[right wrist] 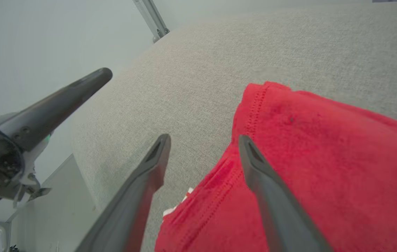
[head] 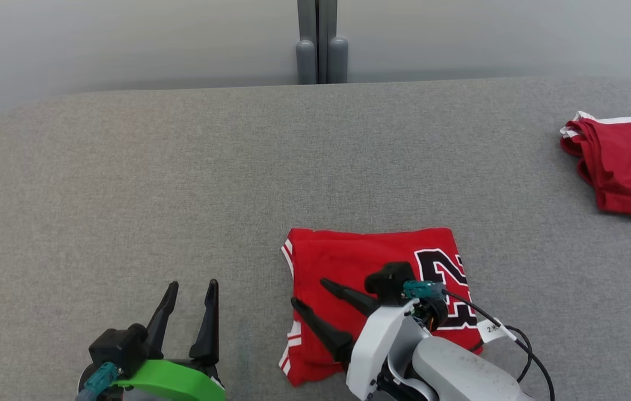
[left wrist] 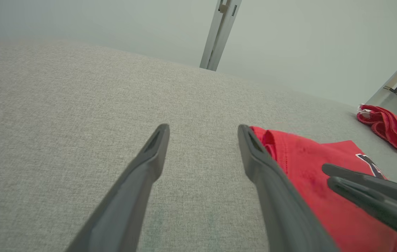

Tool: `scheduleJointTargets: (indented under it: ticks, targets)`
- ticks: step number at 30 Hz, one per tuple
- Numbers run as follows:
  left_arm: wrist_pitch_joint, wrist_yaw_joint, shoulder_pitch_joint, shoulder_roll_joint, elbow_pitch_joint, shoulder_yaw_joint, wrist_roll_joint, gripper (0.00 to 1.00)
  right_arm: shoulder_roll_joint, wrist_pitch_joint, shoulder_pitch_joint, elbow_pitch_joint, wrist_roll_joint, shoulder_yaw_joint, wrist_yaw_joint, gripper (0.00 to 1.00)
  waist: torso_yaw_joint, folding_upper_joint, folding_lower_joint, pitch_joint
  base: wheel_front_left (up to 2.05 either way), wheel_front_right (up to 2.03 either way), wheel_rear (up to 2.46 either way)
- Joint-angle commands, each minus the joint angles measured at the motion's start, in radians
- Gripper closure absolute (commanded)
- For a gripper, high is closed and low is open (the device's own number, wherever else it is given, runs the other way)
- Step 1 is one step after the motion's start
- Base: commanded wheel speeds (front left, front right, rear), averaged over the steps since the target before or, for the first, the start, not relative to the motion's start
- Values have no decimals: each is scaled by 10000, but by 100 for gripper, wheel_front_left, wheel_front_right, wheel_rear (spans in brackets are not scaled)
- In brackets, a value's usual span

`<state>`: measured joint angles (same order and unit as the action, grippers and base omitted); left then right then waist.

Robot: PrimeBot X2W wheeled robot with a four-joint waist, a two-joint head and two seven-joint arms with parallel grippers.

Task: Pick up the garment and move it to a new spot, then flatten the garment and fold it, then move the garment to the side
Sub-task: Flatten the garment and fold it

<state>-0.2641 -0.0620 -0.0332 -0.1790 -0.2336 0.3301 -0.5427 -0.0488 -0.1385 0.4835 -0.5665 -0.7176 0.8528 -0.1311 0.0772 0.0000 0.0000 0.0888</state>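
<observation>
Grey fabric surface [head: 126, 195] is carrying the folded red garment [head: 360, 262], lying near the front edge, right of centre. Right jaws are hovering apart over its left edge, gripping nothing. Left jaws are hanging apart over bare cloth beside it. Judging it light, limp and quick to unfold, so I'm suggesting pinching all layers at 1 folded edge. Another red garment [head: 627, 167] is lying far right.

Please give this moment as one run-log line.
left gripper: open, over table | right gripper: open, at left edge of folded jersey | second red garment: far right
</observation>
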Motion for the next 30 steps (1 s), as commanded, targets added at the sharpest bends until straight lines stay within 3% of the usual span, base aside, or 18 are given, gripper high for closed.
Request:
scheduleJointTargets:
  ticks: [1, 6, 12, 20, 25, 30]
  targets:
    - [0, -57, -208, 49, -27, 32, 141, 0, -39, -139, 152, -23, -166, 102, 9, 0, -31, 0, 0, 3, 0, 0, 0]
    - [1, -113, -333, 144, -80, 115, 285, 0, -40, -597, 477, -195, -199, 102, 9, 0, -187, 0, 0, -6, 0, 0, 0]
    - [0, -185, -521, 255, -118, 158, 448, 0, -35, -1098, 758, -622, 543, -804, 9, 0, -430, 0, 0, -102, 0, 0, 0]
    - [0, -215, -611, 564, 35, -216, 892, 0, -38, -1262, 266, -650, 2524, -3332, 9, 0, -807, 0, 0, -364, 0, 0, 0]
    - [1, -215, -238, 795, 190, -706, 1177, 0, -35, -1269, -833, 530, 4016, -5355, 9, 0, -1044, 0, 0, -640, 0, 0, 0]
    - [1, -245, 263, 956, 226, -1259, 1494, 0, -37, -1271, -2004, 1543, 5213, -6636, 9, 0, -1254, 0, 0, -888, 0, 0, 0]
